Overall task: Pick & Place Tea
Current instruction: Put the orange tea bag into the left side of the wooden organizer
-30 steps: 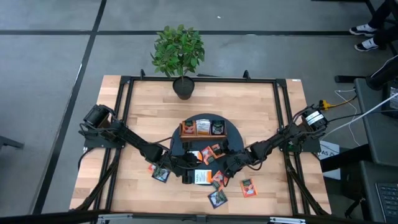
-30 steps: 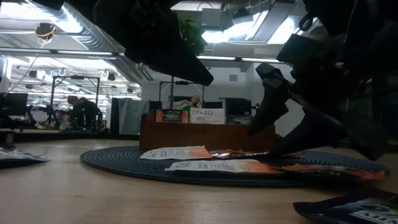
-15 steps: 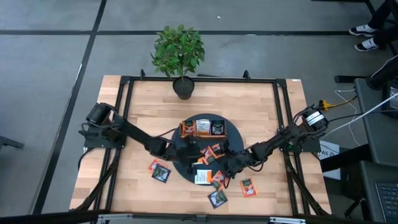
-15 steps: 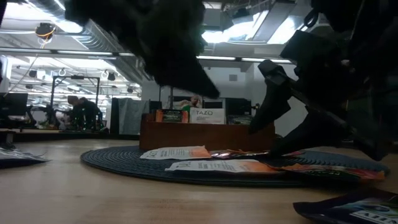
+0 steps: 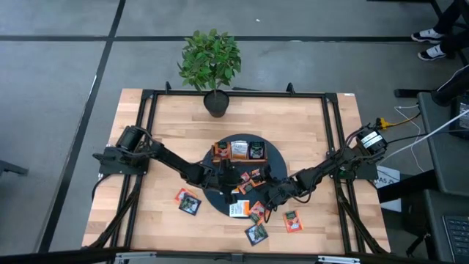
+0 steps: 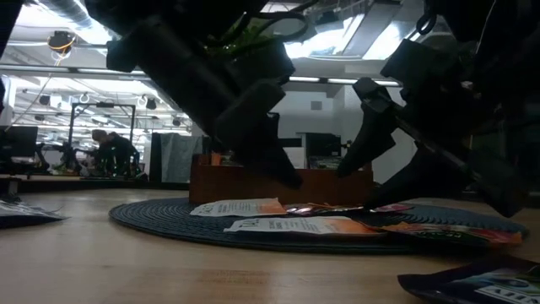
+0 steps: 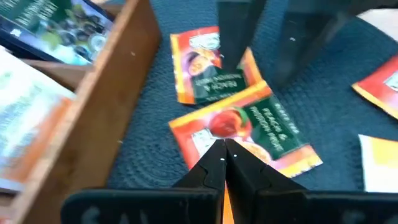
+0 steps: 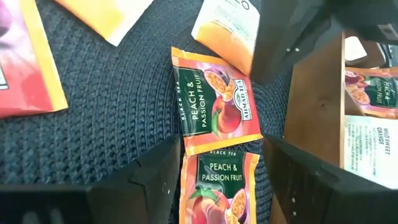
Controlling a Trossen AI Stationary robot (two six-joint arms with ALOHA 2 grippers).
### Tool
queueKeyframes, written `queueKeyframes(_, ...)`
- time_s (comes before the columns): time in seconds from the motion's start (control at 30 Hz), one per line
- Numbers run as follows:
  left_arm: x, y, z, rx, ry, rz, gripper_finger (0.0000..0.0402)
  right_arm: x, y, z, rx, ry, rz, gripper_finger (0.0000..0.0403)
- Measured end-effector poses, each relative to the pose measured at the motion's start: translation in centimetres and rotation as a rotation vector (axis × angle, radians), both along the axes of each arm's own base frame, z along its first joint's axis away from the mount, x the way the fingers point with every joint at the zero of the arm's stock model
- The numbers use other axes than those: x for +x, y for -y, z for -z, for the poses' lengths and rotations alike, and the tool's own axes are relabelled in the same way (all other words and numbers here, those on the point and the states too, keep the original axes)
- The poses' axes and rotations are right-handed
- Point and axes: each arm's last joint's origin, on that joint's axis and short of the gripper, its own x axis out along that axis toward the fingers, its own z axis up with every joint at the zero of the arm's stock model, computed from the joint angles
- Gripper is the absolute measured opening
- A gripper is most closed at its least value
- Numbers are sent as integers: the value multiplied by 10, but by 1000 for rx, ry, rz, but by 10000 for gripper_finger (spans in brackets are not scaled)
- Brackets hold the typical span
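Since a second ago, the left gripper (image 5: pixel 233 176) has come down near frame centre, beside the wooden tray (image 5: pixel 239 151), fingers pressed together above a peach sachet (image 7: pixel 249 124). On the dark mat (image 5: pixel 275 154), the right gripper (image 5: pixel 261 192) holds its fingers spread around two peach sachets (image 8: pixel 214 106) (one overlapping the other). More tea (image 5: pixel 256 233) lies scattered lower centre.

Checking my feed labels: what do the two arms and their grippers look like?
Both arms are dark, slim and jointed, with bulky cylindrical shoulder housings. The right arm has a yellow-marked base with cables trailing off. The left gripper and right gripper have matte black, angular, wedge-shaped fingers.
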Motion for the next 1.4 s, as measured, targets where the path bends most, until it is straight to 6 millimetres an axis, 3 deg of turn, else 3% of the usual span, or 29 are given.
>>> queueKeyframes(0.9,-6,-8,6,-19,-91,-44,2,0,0,0,15,9,12,229)
queueKeyframes(1.4,-1,-14,22,-40,-120,-45,3,0,1,-1,-29,17,25,229)
